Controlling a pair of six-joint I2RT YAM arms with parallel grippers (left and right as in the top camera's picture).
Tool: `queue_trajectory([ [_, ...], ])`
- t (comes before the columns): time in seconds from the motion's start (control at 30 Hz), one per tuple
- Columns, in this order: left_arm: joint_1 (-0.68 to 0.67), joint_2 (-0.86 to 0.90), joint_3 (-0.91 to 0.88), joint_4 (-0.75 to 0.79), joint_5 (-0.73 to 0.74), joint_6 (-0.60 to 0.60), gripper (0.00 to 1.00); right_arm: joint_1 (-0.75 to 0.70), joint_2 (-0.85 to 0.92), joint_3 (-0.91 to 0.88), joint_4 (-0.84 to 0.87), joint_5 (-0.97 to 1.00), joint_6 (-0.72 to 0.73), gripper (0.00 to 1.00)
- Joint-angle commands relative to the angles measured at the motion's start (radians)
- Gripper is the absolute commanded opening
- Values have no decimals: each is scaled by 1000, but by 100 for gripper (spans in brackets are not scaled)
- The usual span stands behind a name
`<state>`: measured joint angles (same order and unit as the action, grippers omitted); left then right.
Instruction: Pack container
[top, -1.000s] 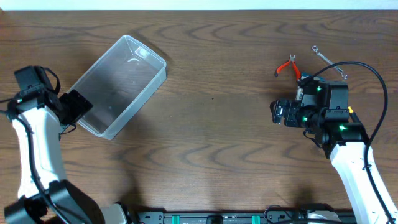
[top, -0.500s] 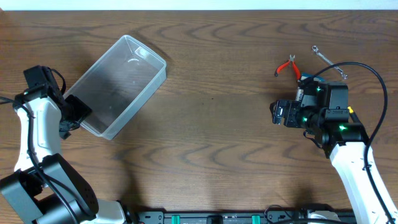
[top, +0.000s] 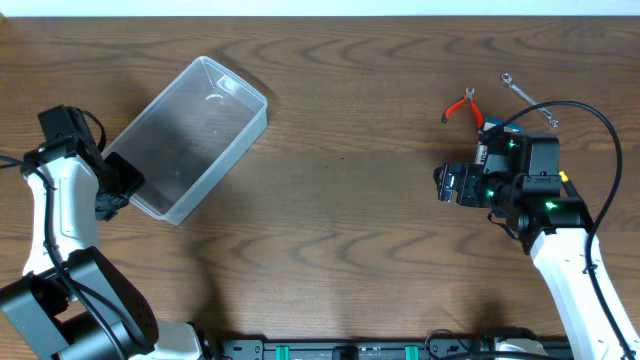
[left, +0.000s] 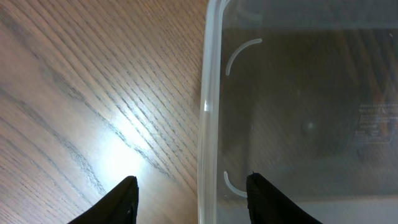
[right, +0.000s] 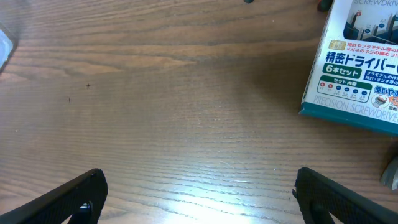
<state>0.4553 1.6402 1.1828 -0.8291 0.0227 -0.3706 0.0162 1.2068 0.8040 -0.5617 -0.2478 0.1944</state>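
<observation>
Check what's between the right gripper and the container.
Nothing but bare wooden table. The overhead view shows that stretch between the right gripper and the container with no object on it.

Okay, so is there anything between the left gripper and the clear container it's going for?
Nothing visible does. The left gripper straddles the container's short end wall, one finger outside and one inside, with only a bare gap on each side of the rim.
</observation>
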Motion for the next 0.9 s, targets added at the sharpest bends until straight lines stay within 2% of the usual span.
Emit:
queue_trajectory([
  [0.0,4,4,11,-3,-3,-10,49,-8,-2,22,-3,-11,11,99],
  [0.13,4,4,10,-3,-3,-10,46,-8,-3,22,-6,-11,11,99],
  [0.87,3,6,-2,-88,-4,-9,45,-8,-3,22,-7,8,6,99],
])
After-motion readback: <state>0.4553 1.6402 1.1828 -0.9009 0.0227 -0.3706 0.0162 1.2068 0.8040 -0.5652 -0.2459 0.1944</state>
